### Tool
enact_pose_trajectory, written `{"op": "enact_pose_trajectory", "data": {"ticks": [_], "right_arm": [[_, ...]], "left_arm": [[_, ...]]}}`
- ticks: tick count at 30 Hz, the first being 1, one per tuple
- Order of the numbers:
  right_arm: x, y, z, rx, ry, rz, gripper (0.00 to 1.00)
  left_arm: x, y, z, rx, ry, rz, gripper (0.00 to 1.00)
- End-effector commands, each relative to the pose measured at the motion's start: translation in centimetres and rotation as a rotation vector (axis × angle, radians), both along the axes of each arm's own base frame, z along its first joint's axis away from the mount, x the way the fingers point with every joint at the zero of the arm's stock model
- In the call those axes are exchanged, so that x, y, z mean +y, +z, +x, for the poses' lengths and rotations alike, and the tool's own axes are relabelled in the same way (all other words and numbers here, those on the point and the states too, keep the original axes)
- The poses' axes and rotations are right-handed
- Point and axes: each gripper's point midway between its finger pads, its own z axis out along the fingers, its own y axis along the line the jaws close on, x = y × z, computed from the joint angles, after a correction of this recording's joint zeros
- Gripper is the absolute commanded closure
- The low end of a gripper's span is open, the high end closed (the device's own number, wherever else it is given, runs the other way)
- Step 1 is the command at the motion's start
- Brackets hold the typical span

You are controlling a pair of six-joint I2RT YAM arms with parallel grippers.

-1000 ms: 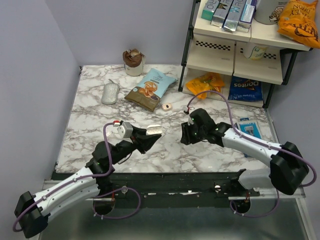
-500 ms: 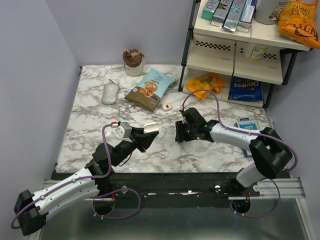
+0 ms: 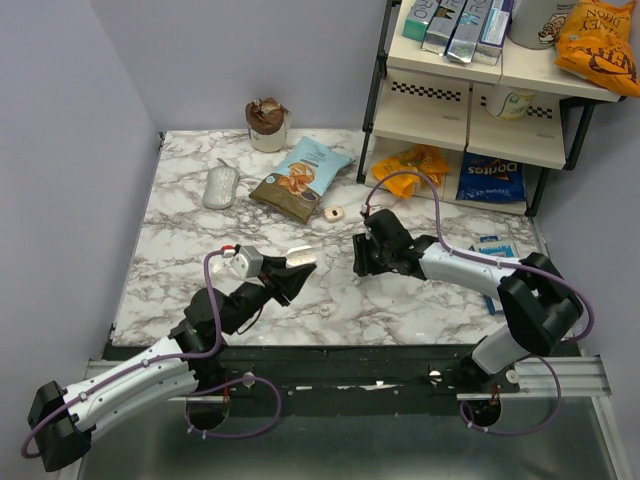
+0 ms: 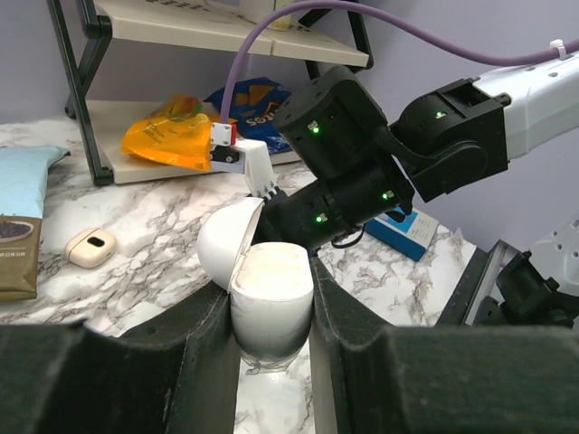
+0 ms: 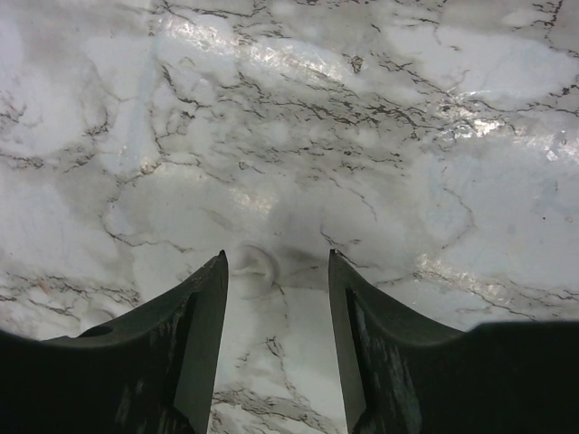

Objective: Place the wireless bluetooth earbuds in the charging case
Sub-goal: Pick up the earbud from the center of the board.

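**Left end effector clamps the open case, right one hangs open over the marble**

From my station I see the left end effector closed on the charging case. It holds the case above the worktop, out in front of the left arm. My left wrist view shows the case body pinched between the 2 fingers and touching both. Its lid is swung back and up to the left. The top of the body is a flat cream face, and I cannot tell whether a bud sits in it.

The right end effector points down at the marble, just right of the case and apart from it. In my right wrist view its 2 fingers stand apart with nothing pinched between them. A faint pale round shape lies on the marble at the gap, too blurred for me to name.

A small cream oval piece rests on the worktop beyond both end effectors, just beside the near corner of a blue snack bag. I cannot tell whether it is 1 of the wireless bluetooth earbuds. A grey oval object lies left of the bag
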Motion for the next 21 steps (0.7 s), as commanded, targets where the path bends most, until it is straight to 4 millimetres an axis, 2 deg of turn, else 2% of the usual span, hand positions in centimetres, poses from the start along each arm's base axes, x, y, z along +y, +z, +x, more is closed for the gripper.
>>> {"op": "enact_pose_trajectory", "data": {"ticks": [1, 8, 21], "right_arm": [[-1.0, -0.7, 0.9, -0.016, -0.004, -0.073, 0.44], [-1.6, -1.9, 0.5, 0.002, 0.016, -0.117, 0.44], [-0.4, -3.1, -0.7, 0.03, 0.08, -0.121, 0.45]], "left_arm": [[0.2, -0.3, 0.1, -0.003, 0.017, 0.008, 1.0], [0.0, -0.5, 0.1, 0.002, 0.013, 0.016, 1.0], [-0.2, -0.7, 0.0, 0.008, 0.003, 0.019, 1.0]]}}
